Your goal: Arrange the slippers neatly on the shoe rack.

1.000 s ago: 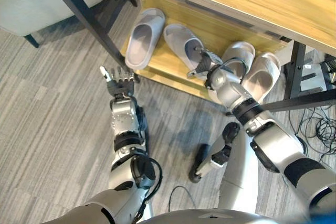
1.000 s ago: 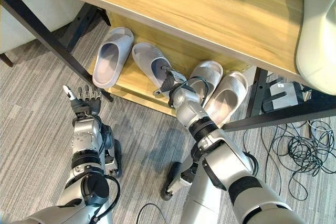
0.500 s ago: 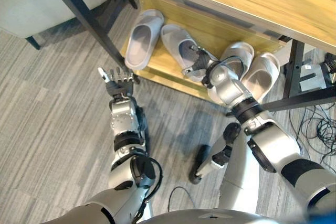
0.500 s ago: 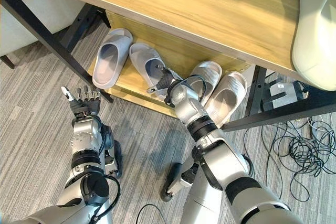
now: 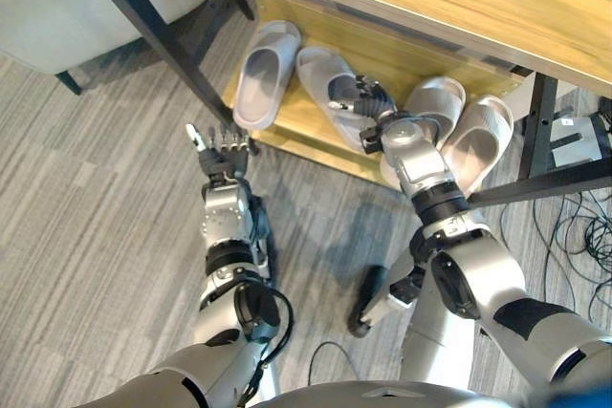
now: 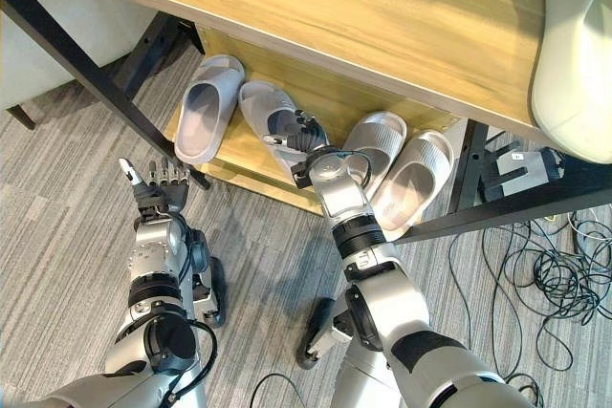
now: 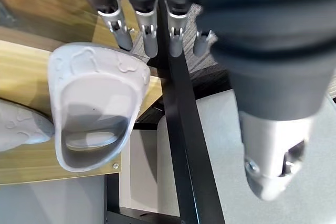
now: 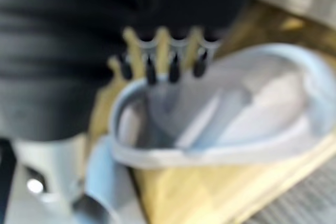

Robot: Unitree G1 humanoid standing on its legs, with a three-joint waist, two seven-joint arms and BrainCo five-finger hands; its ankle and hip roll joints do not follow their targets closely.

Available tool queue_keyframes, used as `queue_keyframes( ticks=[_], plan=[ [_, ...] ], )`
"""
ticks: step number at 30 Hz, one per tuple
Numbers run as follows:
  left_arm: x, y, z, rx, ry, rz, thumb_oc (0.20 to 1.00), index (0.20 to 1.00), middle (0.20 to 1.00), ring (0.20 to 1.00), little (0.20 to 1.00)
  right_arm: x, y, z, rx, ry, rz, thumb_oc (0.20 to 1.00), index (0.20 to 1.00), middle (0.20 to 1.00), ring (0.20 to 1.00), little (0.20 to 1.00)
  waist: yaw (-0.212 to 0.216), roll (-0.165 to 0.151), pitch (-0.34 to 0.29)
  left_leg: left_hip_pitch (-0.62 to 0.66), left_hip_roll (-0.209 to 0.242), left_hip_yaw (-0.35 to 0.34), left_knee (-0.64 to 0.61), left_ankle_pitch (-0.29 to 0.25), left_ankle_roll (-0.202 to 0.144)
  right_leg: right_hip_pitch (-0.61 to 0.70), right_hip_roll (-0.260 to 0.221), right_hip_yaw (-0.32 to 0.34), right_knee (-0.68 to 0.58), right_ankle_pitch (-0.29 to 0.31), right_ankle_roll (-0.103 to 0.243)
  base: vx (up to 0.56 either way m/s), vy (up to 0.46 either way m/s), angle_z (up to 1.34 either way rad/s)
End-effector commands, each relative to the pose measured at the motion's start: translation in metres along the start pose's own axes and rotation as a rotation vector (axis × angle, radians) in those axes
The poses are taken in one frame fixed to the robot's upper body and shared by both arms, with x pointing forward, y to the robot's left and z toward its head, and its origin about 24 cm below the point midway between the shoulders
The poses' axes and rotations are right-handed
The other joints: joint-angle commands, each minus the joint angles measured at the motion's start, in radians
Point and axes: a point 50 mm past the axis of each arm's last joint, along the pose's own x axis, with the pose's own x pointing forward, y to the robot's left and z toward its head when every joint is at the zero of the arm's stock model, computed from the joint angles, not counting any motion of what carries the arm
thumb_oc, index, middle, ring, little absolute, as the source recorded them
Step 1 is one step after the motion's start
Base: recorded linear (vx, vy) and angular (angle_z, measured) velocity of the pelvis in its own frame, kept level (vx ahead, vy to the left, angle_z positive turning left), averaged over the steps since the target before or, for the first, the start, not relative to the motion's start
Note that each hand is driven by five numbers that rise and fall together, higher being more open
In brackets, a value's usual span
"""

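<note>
Slippers (image 5: pixel 335 97), pale grey, open-backed, on wooden rack (image 5: pixel 402 59)

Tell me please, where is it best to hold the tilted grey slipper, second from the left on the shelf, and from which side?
Probably grip the second slipper at its heel rim, coming from the open front of the shelf. Its heel points toward the floor side, and the strap sits deeper under the tabletop. The right robot hand already rests there.

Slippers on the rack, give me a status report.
Right robot hand fingers on second lilac slipper, angled toward its mate. Left robot hand open, idle over floor. Rack leg beside it.
</note>
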Motion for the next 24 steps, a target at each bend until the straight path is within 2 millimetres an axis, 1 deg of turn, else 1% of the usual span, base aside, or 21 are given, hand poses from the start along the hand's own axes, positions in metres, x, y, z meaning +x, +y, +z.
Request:
queue_keyframes(
  ticks=[1, 4, 6, 13, 17, 20, 24],
  plan=[
    [-0.029, 0.057, -0.049, -0.084, 0.169, 0.177, 1.0, 1.0, 1.0, 1.0, 1.0, -0.009, 0.001, 0.07, 0.013, -0.235, 0.03, 1.0, 1.0, 1.0, 1.0, 1.0, -0.009, -0.014, 0.102, 0.089, 0.064, -0.146, -0.044, -0.116, -0.08, 0.108, 0.001, 0.042, 0.239, 0.028, 0.032, 0.0, 0.0, 0.0],
    [-0.03, 0.058, -0.049, -0.087, 0.17, 0.179, 1.0, 1.0, 1.0, 1.0, 1.0, -0.011, 0.008, 0.069, 0.009, -0.241, 0.08, 1.0, 1.0, 1.0, 1.0, 1.0, -0.007, -0.014, 0.103, 0.089, 0.062, -0.149, -0.041, -0.118, -0.081, 0.108, 0.001, 0.043, 0.242, 0.027, 0.032, 0.01, 0.007, -0.02],
    [-0.029, 0.055, -0.05, -0.085, 0.174, 0.169, 1.0, 1.0, 1.0, 1.0, 1.0, -0.011, 0.018, 0.068, 0.042, -0.231, 0.138, 1.0, 1.0, 1.0, 1.0, 1.0, -0.006, -0.015, 0.106, 0.089, 0.062, -0.15, -0.043, -0.116, -0.082, 0.11, 0.002, 0.047, 0.244, 0.027, 0.033, 0.0, 0.016, -0.06],
    [-0.026, 0.051, -0.05, -0.083, 0.171, 0.149, 1.0, 1.0, 1.0, 1.0, 1.0, -0.014, 0.042, 0.072, 0.068, -0.221, 0.214, 1.0, 1.0, 1.0, 1.0, 1.0, 0.002, -0.027, 0.11, 0.089, 0.065, -0.153, -0.054, -0.111, -0.085, 0.116, 0.002, 0.045, 0.242, 0.03, 0.035, 0.0, 0.002, 0.0],
    [-0.023, 0.047, -0.05, -0.085, 0.166, 0.144, 1.0, 1.0, 1.0, 1.0, 1.0, -0.016, 0.058, 0.072, 0.087, -0.208, 0.254, 1.0, 1.0, 1.0, 1.0, 1.0, 0.009, -0.036, 0.116, 0.089, 0.064, -0.155, -0.057, -0.109, -0.086, 0.119, 0.0, 0.046, 0.241, 0.031, 0.037, 0.0, 0.0, 0.0],
    [-0.023, 0.046, -0.051, -0.079, 0.17, 0.149, 1.0, 1.0, 1.0, 1.0, 1.0, -0.017, 0.067, 0.073, 0.103, -0.203, 0.274, 1.0, 1.0, 1.0, 1.0, 1.0, 0.013, -0.041, 0.118, 0.089, 0.063, -0.158, -0.057, -0.107, -0.085, 0.12, -0.001, 0.049, 0.244, 0.032, 0.039, 0.0, 0.0, 0.0],
    [-0.024, 0.046, -0.053, -0.076, 0.171, 0.157, 1.0, 1.0, 1.0, 1.0, 1.0, -0.015, 0.073, 0.07, 0.127, -0.181, 0.288, 1.0, 1.0, 1.0, 1.0, 1.0, 0.019, -0.044, 0.118, 0.089, 0.061, -0.159, -0.057, -0.106, -0.086, 0.12, -0.004, 0.05, 0.25, 0.033, 0.04, 0.0, 0.0, 0.0]
  ],
)
